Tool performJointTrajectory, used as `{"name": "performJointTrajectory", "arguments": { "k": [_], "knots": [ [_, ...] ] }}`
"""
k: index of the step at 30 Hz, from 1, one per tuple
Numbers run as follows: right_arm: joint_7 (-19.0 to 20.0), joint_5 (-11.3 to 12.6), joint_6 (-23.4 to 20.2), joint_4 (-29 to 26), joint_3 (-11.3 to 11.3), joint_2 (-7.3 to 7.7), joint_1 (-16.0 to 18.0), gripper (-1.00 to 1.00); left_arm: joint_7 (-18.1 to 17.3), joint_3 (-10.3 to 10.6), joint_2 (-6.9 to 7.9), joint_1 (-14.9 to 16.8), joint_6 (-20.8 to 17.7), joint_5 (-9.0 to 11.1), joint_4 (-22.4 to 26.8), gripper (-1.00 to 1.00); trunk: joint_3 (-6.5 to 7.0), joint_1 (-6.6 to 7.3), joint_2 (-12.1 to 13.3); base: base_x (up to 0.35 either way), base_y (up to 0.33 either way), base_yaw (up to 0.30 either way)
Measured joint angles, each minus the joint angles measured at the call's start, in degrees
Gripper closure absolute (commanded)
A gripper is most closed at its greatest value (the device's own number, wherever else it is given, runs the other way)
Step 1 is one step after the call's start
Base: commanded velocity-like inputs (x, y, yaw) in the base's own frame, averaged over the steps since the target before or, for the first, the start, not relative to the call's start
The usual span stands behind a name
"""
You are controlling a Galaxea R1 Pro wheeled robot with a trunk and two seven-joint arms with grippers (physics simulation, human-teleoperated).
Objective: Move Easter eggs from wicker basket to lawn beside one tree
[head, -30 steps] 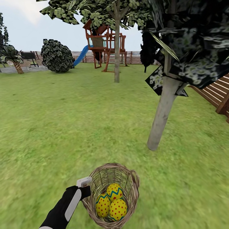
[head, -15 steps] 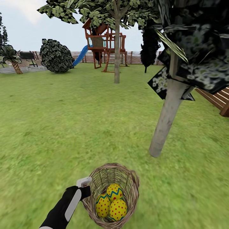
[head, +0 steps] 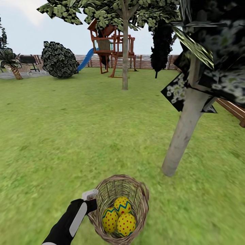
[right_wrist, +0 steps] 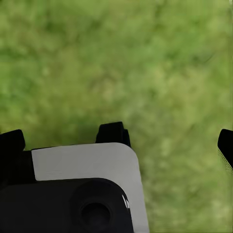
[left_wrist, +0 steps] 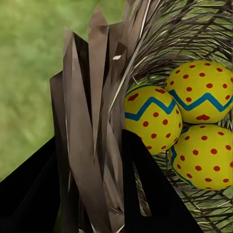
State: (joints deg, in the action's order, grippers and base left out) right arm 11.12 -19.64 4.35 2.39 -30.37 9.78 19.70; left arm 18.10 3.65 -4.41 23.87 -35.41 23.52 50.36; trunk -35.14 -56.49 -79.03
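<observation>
Three yellow eggs (head: pixel 119 216) with red dots and blue zigzag bands lie clustered at the bottom of the basket (head: pixel 119 207), touching one another, two toward the near wall and one behind them. The round basket of open grey-brown woven twigs hangs upright in the left gripper, mouth open to the sky, above the mottled green lawn (head: pixel 68 136). The tree (head: pixel 185 132), its smooth pale grey trunk leaning and topped with dark angular leaves flecked pale green, rises from the lawn near the basket, beyond it and to the right.
</observation>
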Motion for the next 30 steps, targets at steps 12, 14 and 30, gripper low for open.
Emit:
{"name": "performJointTrajectory", "arguments": {
  "k": [12, 14, 30],
  "knots": [
    [0.46, 0.87, -0.06, -0.16, -0.17, -0.09, -0.01, -1.00, -0.01, 0.01, -0.01, 0.01, 0.10, 0.02, 0.49, 1.00, 0.20, -0.03, 0.00, 0.238, 0.000, -0.122],
    [0.46, 0.89, -0.06, -0.16, -0.18, -0.08, -0.01, -1.00, -0.01, 0.01, -0.01, 0.02, 0.11, -0.04, 0.51, 1.00, 0.29, -0.03, 0.00, 0.002, 0.000, -0.261],
    [-1.29, 1.32, -0.76, -0.17, -0.57, -0.25, -0.01, -1.00, 0.00, -0.03, -0.01, 0.01, 0.02, -0.03, 0.41, 1.00, 0.47, -0.04, 0.00, 0.004, 0.000, -0.272]
  ]
}}
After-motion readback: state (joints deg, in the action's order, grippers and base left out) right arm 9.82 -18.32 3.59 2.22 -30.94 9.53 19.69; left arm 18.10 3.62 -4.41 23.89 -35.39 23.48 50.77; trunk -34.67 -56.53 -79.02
